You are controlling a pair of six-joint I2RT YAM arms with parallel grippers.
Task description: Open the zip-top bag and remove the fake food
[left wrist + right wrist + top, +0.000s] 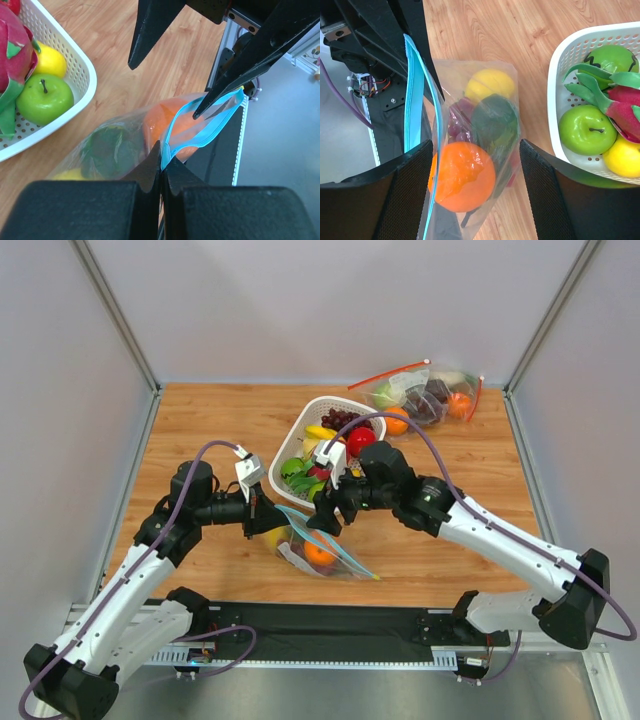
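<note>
The zip-top bag (325,558) is held up over the wood near the front edge, its teal zip strip (210,127) parted into a loop. My left gripper (277,526) is shut on one end of the strip, as the left wrist view (162,157) shows. My right gripper (325,522) is open and straddles the bag (475,145); one finger (405,190) sits between the two sides of the strip (412,100). Inside the bag are an orange (462,175), a lemon (490,82), a dark green fruit (495,122) and purple grapes (460,120).
A white basket (298,432) with apples, a lemon and a pink dragon fruit stands just behind the bag; its rim also shows in the wrist views (85,75) (552,100). A second clear bag with a red-orange strip (425,395) lies at the back right. The table's front edge is close.
</note>
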